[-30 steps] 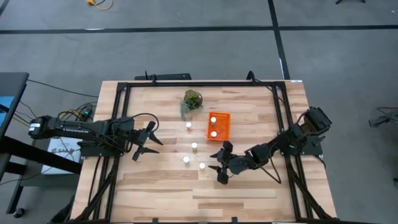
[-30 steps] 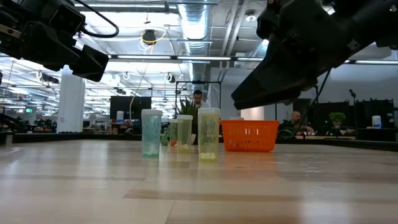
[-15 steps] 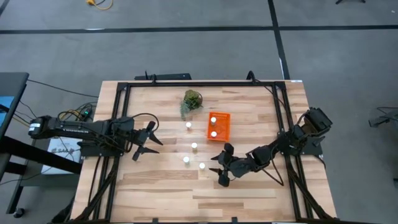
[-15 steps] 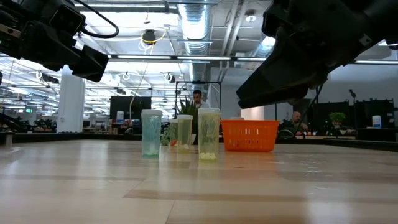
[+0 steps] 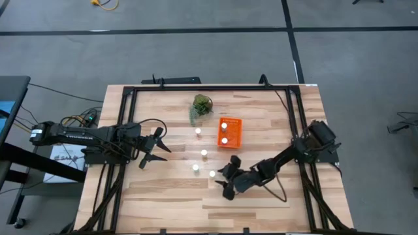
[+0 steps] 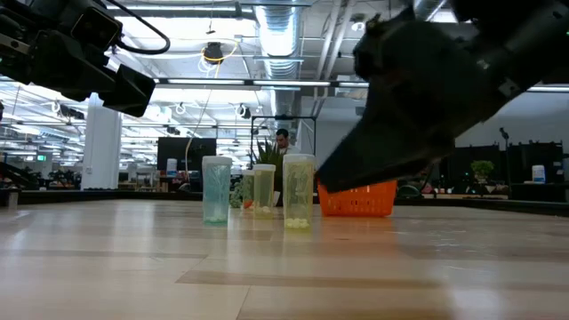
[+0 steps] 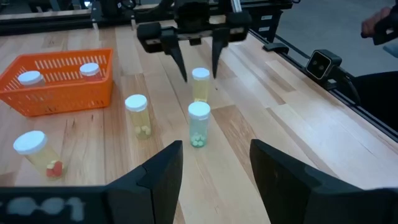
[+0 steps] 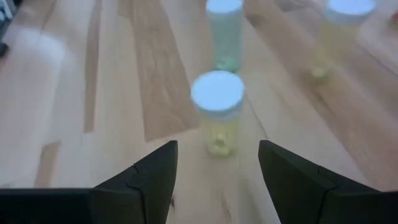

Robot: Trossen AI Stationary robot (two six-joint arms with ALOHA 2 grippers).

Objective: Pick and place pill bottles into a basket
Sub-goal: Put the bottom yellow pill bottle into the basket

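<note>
Four pill bottles with white caps stand upright on the table point(image 5: 198, 130), point(image 5: 204, 153), point(image 5: 195, 168), point(image 5: 212, 173). Two more caps point(image 5: 223, 128), point(image 5: 224, 140) show inside the orange basket point(image 5: 234, 121). My right gripper point(image 5: 223, 181) is open and empty, low over the table just right of the nearest bottle point(image 8: 217, 112), which stands ahead of its spread fingers without touching them. My left gripper point(image 5: 151, 149) is open and empty, at the table's left, away from the bottles.
A green leafy clump point(image 5: 202, 106) stands at the far side, left of the basket. A black frame point(image 5: 209, 88) runs around the table edges. In the low view my right arm point(image 6: 427, 98) covers part of the basket point(image 6: 360, 199). Bare wood lies toward the near edge.
My right gripper has gone a little toward the table's left and near edge, closer to the nearest bottle, staying open. In the low view it now looms larger and covers the basket's upper part. The bottles and basket have kept their places.
</note>
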